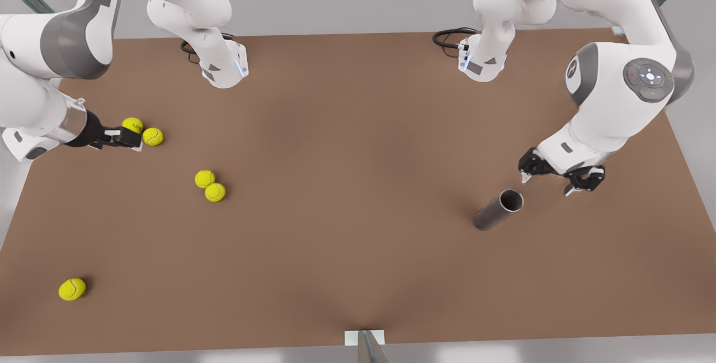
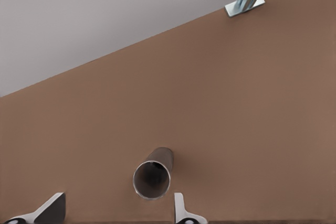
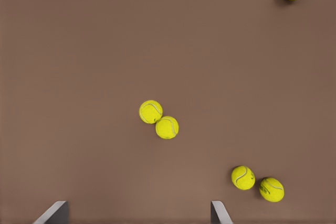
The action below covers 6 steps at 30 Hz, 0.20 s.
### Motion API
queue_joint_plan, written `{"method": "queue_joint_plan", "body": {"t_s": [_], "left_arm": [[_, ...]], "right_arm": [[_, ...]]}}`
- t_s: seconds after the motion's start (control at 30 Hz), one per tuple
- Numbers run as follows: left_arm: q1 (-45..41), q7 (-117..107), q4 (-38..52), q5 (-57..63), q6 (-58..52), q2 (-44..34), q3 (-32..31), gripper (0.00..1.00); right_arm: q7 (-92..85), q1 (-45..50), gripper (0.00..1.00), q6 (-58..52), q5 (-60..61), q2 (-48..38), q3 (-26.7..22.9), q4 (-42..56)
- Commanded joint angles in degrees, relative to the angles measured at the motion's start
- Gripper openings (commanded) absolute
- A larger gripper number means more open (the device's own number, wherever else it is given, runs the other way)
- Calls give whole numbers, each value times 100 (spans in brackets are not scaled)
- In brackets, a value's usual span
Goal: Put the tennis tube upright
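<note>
The tennis tube (image 1: 495,213) is a grey cylinder standing upright on the brown table, on the front view's right. Its lighter-rimmed hollow end points up. My left gripper (image 1: 551,183) hovers just behind the hollow end, open, with nothing between its fingers. In the left wrist view the tennis tube (image 2: 153,177) stands just ahead of the left gripper (image 2: 118,211), nearer one fingertip (image 2: 181,208), mouth toward the camera. My right gripper (image 1: 131,139) waits open at the front view's left, beside two yellow-green balls.
Several tennis balls lie on the front view's left half: a pair (image 1: 142,131) by the right gripper, a touching pair (image 1: 210,185) nearer the middle, and one ball (image 1: 72,289) near the front edge. Both arm bases (image 1: 224,69) stand at the back edge.
</note>
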Motion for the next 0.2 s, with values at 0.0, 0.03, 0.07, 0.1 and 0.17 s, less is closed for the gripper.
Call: {"method": "queue_joint_plan", "body": {"t_s": [0.0, 0.03, 0.07, 0.1, 0.17], "left_arm": [[708, -1005, 10, 528, -637, -218, -856, 100], [796, -1006, -25, 519, -628, -297, -944, 100], [822, -1006, -34, 493, -611, -324, -944, 100], [822, -1014, -43, 484, -611, -324, -944, 100], [814, -1014, -43, 493, -593, -289, -944, 100]], "right_arm": [[-22, -3, 100, 8, 1, -1, -1, 2], [-31, -12, 100, 8, 10, -1, -1, 2], [-31, -12, 100, 8, 10, 7, -1, 2], [-40, -12, 100, 8, 10, 7, -1, 2], [-40, -12, 100, 8, 10, 7, -1, 2]]}}
